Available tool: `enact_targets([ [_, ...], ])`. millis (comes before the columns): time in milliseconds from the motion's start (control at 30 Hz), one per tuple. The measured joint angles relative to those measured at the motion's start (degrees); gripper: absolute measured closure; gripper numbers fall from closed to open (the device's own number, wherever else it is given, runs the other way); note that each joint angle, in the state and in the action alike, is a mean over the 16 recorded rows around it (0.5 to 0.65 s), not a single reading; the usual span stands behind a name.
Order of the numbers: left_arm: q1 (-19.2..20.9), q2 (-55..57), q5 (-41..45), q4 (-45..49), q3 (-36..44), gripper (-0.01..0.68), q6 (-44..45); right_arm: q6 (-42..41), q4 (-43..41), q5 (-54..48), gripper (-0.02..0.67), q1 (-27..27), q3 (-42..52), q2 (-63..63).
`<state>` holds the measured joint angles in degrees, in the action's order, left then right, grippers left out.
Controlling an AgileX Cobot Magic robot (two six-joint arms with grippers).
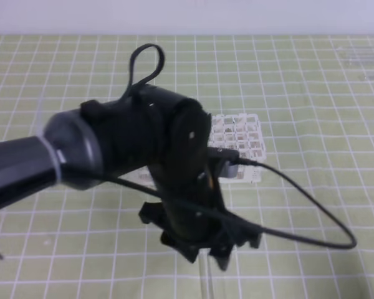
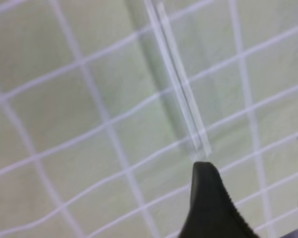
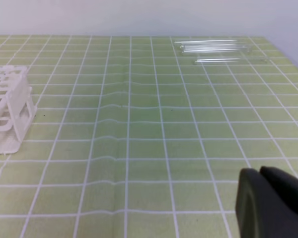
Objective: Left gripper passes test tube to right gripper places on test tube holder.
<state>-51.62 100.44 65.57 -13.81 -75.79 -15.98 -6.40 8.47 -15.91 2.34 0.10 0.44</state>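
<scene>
The test tube (image 2: pixel 181 84) lies just beyond the left gripper (image 2: pixel 258 198), its long axis toward 11 o'clock. The jaws look spread, holding nothing. The right gripper (image 3: pixel 273 203) is far; its state I cannot tell.

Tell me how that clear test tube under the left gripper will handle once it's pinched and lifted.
The test tube looks like thin clear glass, so it is probably light, rigid and fragile under a hard squeeze. Its smooth round wall may slip between the left gripper fingers. Lying flat on the mat, it could roll if nudged.
</scene>
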Motion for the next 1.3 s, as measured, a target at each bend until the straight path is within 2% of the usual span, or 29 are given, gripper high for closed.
enact_targets([
  [233, -1.9, 4.7, 0.1, -0.5, -4.0, 0.637, -5.7, 0.0, 0.0, 0.0, 0.651, 0.0, 0.0, 0.0],
  [667, -5.5, 9.7, 1.0, 4.0, -4.7, 0.637, -13.7, 0.0, 0.0, 0.0, 0.651, 0.0, 0.0, 0.0],
  [1300, -6.9, 11.0, -1.6, 6.3, -3.5, 0.637, -23.3, 0.0, 0.0, 0.0, 0.651, 0.0, 0.0, 0.0],
])
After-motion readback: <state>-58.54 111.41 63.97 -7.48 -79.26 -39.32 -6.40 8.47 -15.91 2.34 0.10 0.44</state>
